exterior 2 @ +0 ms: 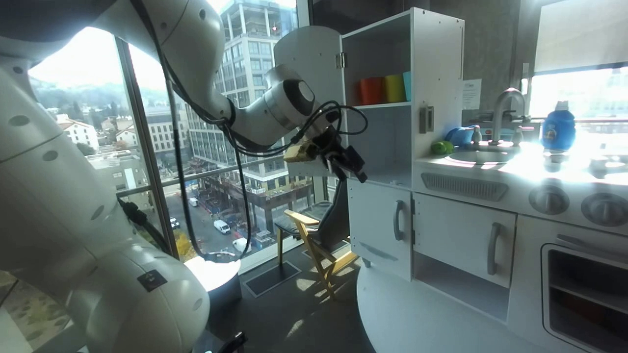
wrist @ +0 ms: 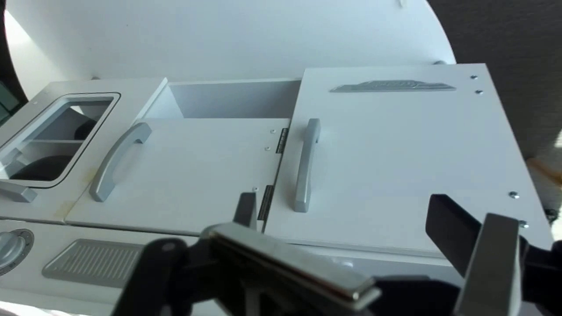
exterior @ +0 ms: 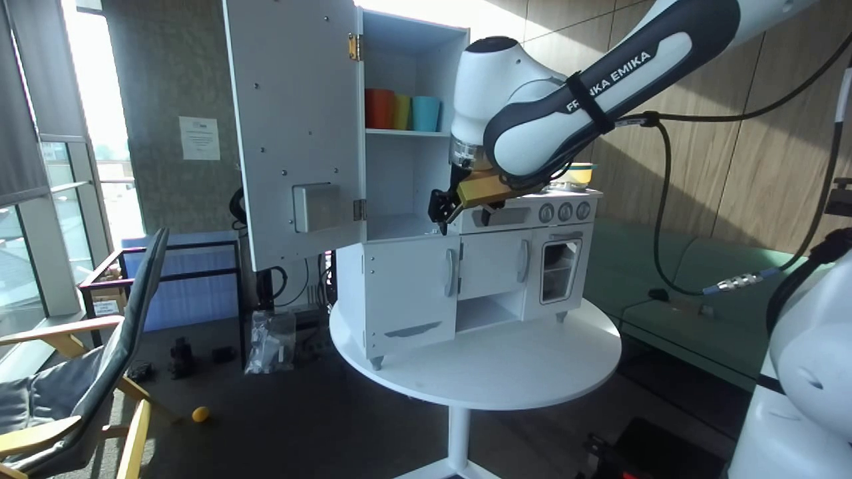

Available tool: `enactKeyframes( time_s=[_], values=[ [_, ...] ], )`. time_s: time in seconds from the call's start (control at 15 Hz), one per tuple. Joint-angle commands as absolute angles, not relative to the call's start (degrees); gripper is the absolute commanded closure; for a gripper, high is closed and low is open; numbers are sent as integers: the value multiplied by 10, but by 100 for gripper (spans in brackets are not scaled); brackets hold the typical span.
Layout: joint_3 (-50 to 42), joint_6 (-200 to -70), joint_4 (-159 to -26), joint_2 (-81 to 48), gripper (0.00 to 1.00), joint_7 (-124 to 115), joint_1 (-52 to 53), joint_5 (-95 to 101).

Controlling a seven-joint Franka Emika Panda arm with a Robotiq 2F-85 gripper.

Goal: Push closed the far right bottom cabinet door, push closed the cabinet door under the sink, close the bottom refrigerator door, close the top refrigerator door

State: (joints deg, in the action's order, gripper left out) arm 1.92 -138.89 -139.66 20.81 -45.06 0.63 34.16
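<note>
The top refrigerator door [exterior: 299,143] stands wide open on its hinges; it also shows in an exterior view [exterior 2: 306,61]. The bottom refrigerator door [exterior: 406,289] looks shut and flush, also in the wrist view [wrist: 404,153]. The cabinet door under the sink [exterior 2: 458,233] looks shut [wrist: 197,175]. The far right bottom cabinet door with a window [exterior: 582,266] looks shut [wrist: 79,169]. My gripper [exterior: 440,214] is open and empty, tilted down in front of the open top refrigerator compartment, just above the bottom door [wrist: 344,215]. It also shows in an exterior view [exterior 2: 354,172].
The white toy kitchen stands on a round white table [exterior: 519,366]. Red, yellow and blue cups [exterior: 426,113] stand on the refrigerator's upper shelf. A faucet [exterior 2: 500,110] and a blue bottle [exterior 2: 558,128] stand on the counter. A chair [exterior: 126,346] is near the open door's side.
</note>
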Motion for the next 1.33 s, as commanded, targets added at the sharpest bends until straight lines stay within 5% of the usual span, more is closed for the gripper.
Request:
enactKeyframes(
  time_s=[0.0,0.67,1.27],
  values=[
    [41,-1371,-1467,336,0,-347,44,201],
    [251,-1399,-1429,360,0,-425,43,116],
    [257,-1387,-1415,348,0,-429,50,116]
  ],
)
